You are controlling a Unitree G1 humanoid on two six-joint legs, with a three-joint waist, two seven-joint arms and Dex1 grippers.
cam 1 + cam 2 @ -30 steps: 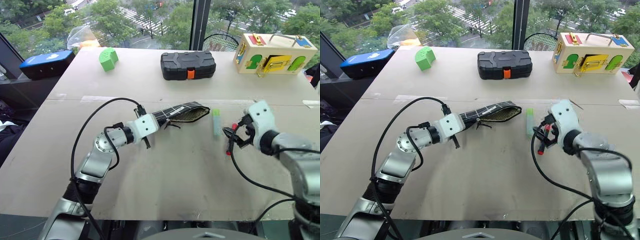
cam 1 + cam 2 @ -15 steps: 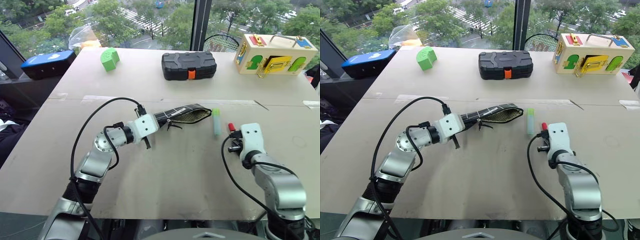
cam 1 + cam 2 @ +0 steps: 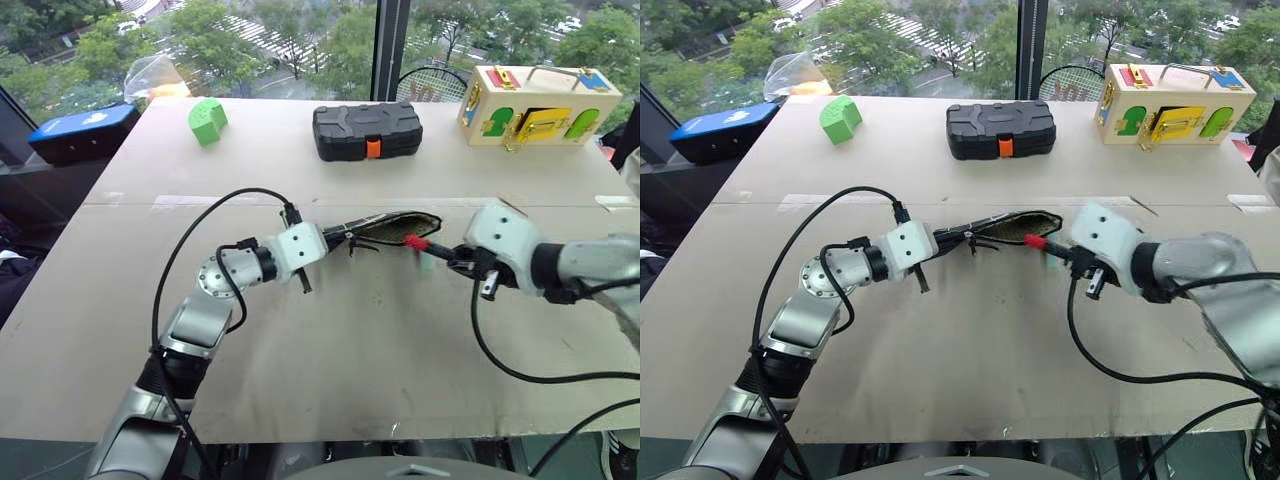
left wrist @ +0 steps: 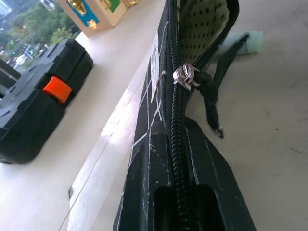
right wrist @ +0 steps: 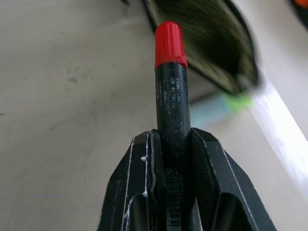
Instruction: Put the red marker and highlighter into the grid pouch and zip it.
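While the left claw (image 3: 335, 238) stays out of the insertion itself, it is clenched on the closed end of the grid pouch (image 3: 385, 226), holding the pouch off the worktop (image 3: 350, 340) with its zipper edge up and its open mouth turned toward the other arm. The wrist view along that claw shows the zipper track running between its fingers, the metal slider (image 4: 184, 76) partway along and the pale dotted lining gaping beyond it. The right claw (image 3: 452, 255) is grasping the red marker (image 3: 428, 247) by its black section, with the red tip pointing at the pouch mouth and sitting just at its lip; whether the tip has crossed inside cannot be told. The highlighter (image 5: 226, 105) lies on the worktop just beyond the pouch's open end, mostly hidden behind the marker and claw in the head views.

The step in hand looks like the first insertion: marker into pouch. Nothing is stowed yet, and the zipper is undone. The next move probably calls for lining the marker up with the long slot and sliding it in along the pouch's length before releasing, since a tilted entry could catch on the zipper teeth or push the mouth closed. The highlighter and the zipping would follow.
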